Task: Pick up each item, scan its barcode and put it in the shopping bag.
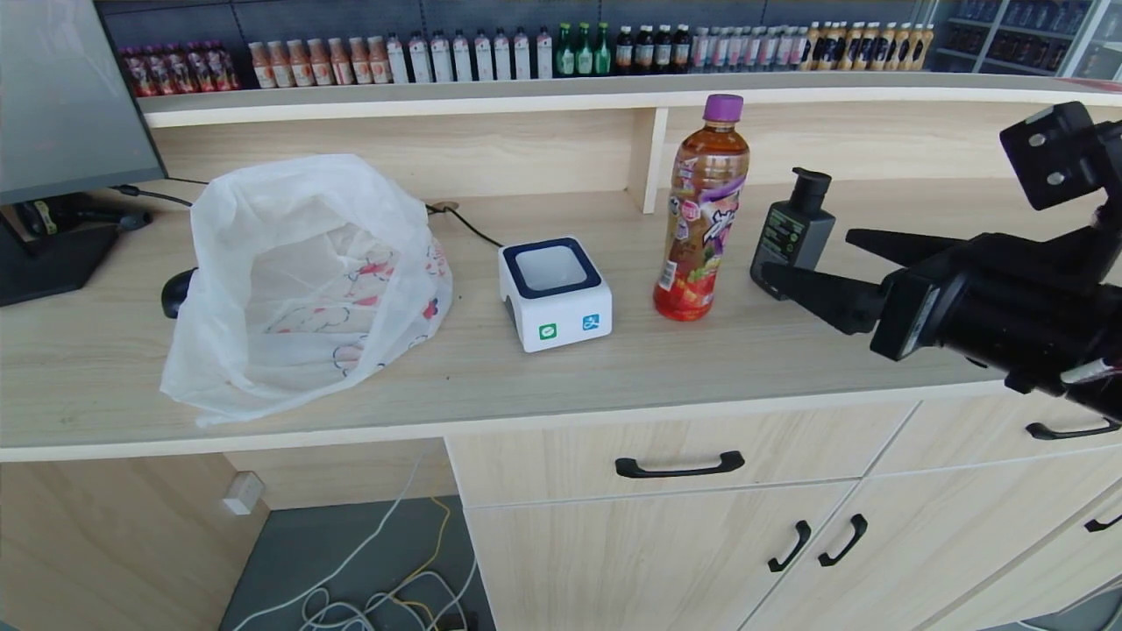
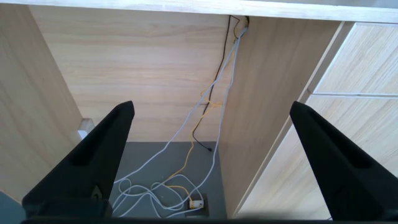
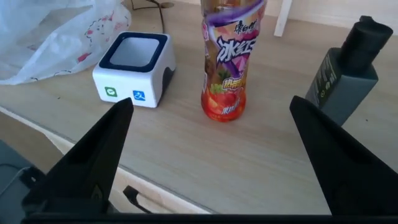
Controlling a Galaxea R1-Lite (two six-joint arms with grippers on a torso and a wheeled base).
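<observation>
We've got the right pincer (image 1: 805, 256) wide open & empty, tea bottle (image 1: 701, 210) just ahead between its tips, prob. for a side grab, scanner (image 1: 554, 294) & shopping bag (image 1: 307, 280) beyond; left pincer (image 2: 211, 112) open, empty, below the desk (image 1: 789, 350).

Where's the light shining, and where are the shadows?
Head view: the scanner glares pale on top, and the shopping bag lays a soft shadow on the counter. Right wrist view: the bottle has only a faint shadow at its base. Left wrist view: the floor under the counter is dim.
</observation>
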